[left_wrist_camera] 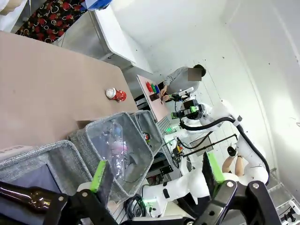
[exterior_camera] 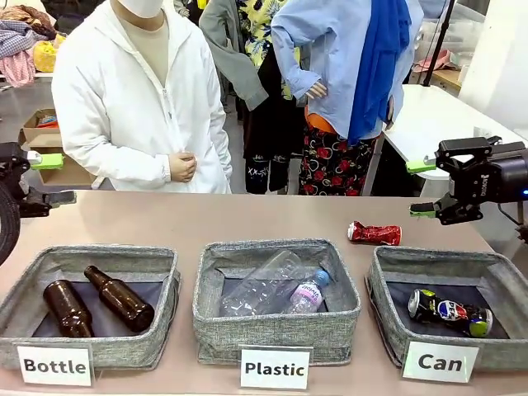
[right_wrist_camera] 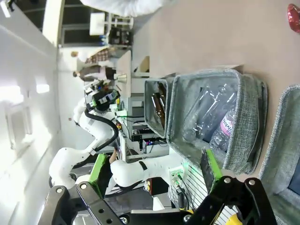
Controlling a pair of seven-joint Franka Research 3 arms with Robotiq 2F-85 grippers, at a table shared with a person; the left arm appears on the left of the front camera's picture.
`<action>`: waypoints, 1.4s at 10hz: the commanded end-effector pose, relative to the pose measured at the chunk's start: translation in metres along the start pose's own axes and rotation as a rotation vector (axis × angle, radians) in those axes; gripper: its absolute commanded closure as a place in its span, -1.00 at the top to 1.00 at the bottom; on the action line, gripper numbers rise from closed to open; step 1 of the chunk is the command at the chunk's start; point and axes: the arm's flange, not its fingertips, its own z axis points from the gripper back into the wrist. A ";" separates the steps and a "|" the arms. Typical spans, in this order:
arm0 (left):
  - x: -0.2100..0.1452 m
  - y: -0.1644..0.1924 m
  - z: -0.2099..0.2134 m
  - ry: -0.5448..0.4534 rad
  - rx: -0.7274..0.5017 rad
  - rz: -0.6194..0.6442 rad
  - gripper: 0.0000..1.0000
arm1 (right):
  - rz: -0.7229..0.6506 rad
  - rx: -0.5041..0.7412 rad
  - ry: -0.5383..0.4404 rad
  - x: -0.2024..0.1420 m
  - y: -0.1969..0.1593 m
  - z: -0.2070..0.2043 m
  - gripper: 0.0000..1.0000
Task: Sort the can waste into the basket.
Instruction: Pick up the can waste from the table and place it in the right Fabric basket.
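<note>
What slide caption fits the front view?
Crushed red can lies on the table beyond the Can basket, Pepsi can inside; left gripper and right gripper hang open.

red can clipped at the edge, left tool seemingly partly cropped

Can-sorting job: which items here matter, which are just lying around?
Job: crushed red can on the table; black can inside the Can basket.
Just lying about: two brown bottles in the Bottle basket; clear plastic bottles in the Plastic basket.
</note>
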 end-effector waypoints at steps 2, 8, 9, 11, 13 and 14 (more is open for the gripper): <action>-0.002 -0.004 0.002 -0.010 -0.002 0.009 1.00 | 0.261 -0.340 -0.030 0.003 0.019 -0.008 1.00; -0.002 -0.004 0.002 -0.010 -0.002 0.009 1.00 | 0.227 -0.922 -0.080 0.068 0.006 -0.042 1.00; -0.002 -0.004 0.002 -0.010 -0.002 0.009 1.00 | 0.245 -0.798 -0.126 0.065 0.008 -0.044 1.00; -0.002 -0.004 0.002 -0.010 -0.002 0.009 1.00 | 0.287 -0.945 -0.091 0.055 -0.002 -0.028 1.00; -0.002 -0.004 0.002 -0.010 -0.002 0.009 1.00 | 0.268 -0.922 -0.086 0.061 -0.003 -0.034 1.00; -0.002 -0.004 0.002 -0.010 -0.002 0.009 1.00 | 0.360 -0.984 -0.035 0.088 0.003 -0.039 1.00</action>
